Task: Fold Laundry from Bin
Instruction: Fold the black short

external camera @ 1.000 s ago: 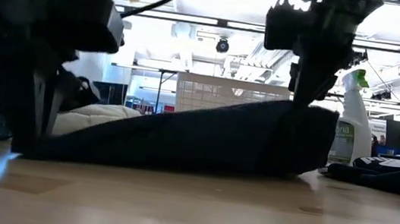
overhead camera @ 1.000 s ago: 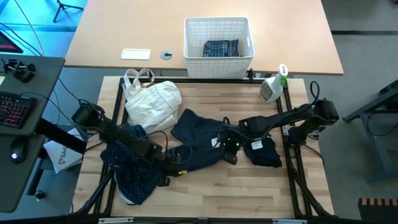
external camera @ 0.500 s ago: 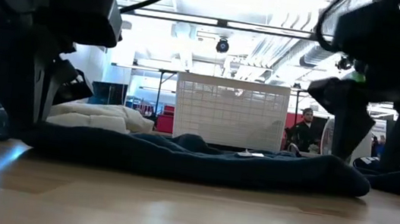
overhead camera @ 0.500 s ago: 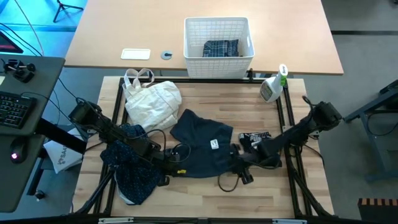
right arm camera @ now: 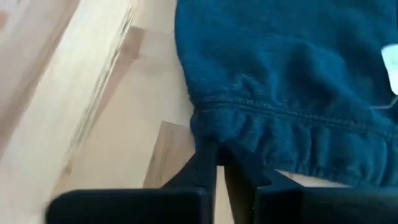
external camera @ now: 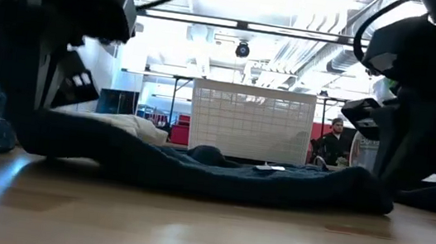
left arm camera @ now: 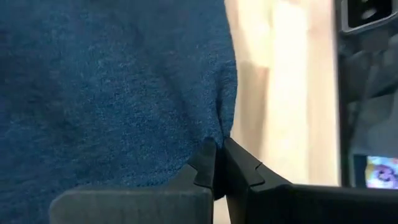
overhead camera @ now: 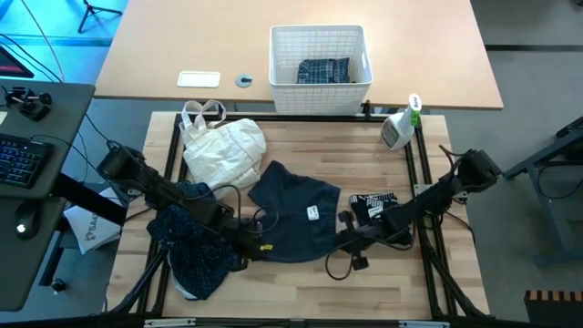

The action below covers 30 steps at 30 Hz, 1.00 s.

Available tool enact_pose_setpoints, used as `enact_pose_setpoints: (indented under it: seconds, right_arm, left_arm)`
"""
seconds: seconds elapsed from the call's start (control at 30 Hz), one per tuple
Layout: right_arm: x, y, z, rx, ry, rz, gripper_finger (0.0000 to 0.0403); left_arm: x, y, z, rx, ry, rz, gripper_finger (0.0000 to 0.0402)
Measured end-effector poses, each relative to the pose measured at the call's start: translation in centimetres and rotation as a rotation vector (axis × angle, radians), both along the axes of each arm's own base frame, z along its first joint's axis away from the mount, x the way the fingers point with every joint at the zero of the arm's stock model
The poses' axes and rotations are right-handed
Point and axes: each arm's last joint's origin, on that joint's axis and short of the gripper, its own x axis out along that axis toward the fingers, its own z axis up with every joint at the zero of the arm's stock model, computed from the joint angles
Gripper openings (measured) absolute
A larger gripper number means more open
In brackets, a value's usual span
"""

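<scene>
The plain dark navy piece (overhead camera: 290, 211), half a second ago held by the left gripper in front of the bin (overhead camera: 321, 56), is now pinched at both near corners (left gripper (overhead camera: 252, 252) and right gripper (overhead camera: 339, 244) pressed together on its hem), so a fold can probably begin.

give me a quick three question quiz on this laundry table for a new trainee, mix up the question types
1. True or false: the white basket is empty.
2. Which garment do both grippers pinch? A) dotted shirt B) plain navy piece C) plaid shirt
3. Fill in: the spray bottle stands beside the table's far ____ corner.

Key
1. False; a plaid shirt lies in it.
2. B; left gripper and right gripper are shut on the navy piece.
3. Right.
</scene>
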Motion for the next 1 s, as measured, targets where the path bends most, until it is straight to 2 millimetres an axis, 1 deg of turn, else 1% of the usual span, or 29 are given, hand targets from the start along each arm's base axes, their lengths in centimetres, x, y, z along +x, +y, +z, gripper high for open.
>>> enact_pose_setpoints:
  seconds: [0.1, 0.2, 0.27, 0.33, 0.43, 0.5, 0.6, 0.73, 0.8, 0.87, 0.9, 0.97, 1.0]
  right_arm:
    - [-0.3, -0.1, 0.8, 0.014, 0.099, -0.083, 0.0012]
    - [-1.1, -0.5, 2.8, 0.021, 0.170, -0.139, 0.0004]
    - [-1.6, -0.6, 3.9, 0.037, 0.156, -0.143, 0.0008]
    - [-1.8, -0.6, 4.6, 0.078, 0.106, -0.146, 0.0015]
    - [-1.6, -0.1, 4.7, 0.106, 0.029, -0.096, 0.0035]
    - [-1.2, 0.5, 4.5, 0.128, -0.031, -0.048, 0.0064]
    - [-0.6, 1.2, 3.7, 0.163, -0.081, -0.027, 0.0125]
    - [0.0, 2.5, 1.8, 0.124, -0.103, 0.043, 0.0207]
    - [0.1, 3.2, 0.4, 0.064, -0.094, 0.058, 0.0231]
    - [-0.1, 3.5, -1.2, -0.019, -0.061, 0.025, 0.0238]
    - [-0.1, 3.7, -1.7, -0.055, -0.053, 0.007, 0.0235]
    - [0.0, 4.2, -2.1, -0.077, -0.043, -0.021, 0.0215]
    - [-0.1, 4.4, -2.3, -0.083, -0.034, -0.038, 0.0197]
  left_arm:
    - [-0.1, 0.3, 1.2, -0.029, -0.032, 0.027, 0.0001]
    - [-0.2, 0.7, 2.2, -0.042, -0.062, 0.081, 0.0001]
    - [-0.2, 1.0, 2.7, -0.044, -0.077, 0.130, 0.0001]
    - [-0.1, 1.3, 2.9, -0.048, -0.084, 0.161, 0.0001]
    - [-0.1, 1.6, 3.0, -0.055, -0.082, 0.183, 0.0001]
    - [0.0, 1.7, 3.0, -0.055, -0.080, 0.189, 0.0001]
    - [0.0, 1.8, 3.0, -0.055, -0.081, 0.189, 0.0001]
    - [0.0, 1.8, 3.0, -0.055, -0.081, 0.189, 0.0001]
    - [0.0, 1.8, 3.0, -0.054, -0.081, 0.189, 0.0001]
    - [0.0, 1.8, 3.0, -0.054, -0.081, 0.189, 0.0001]
    - [0.0, 1.8, 3.0, -0.054, -0.080, 0.188, 0.0001]
    - [0.0, 1.8, 3.0, -0.055, -0.080, 0.188, 0.0001]
    - [0.0, 1.7, 3.0, -0.058, -0.079, 0.184, 0.0000]
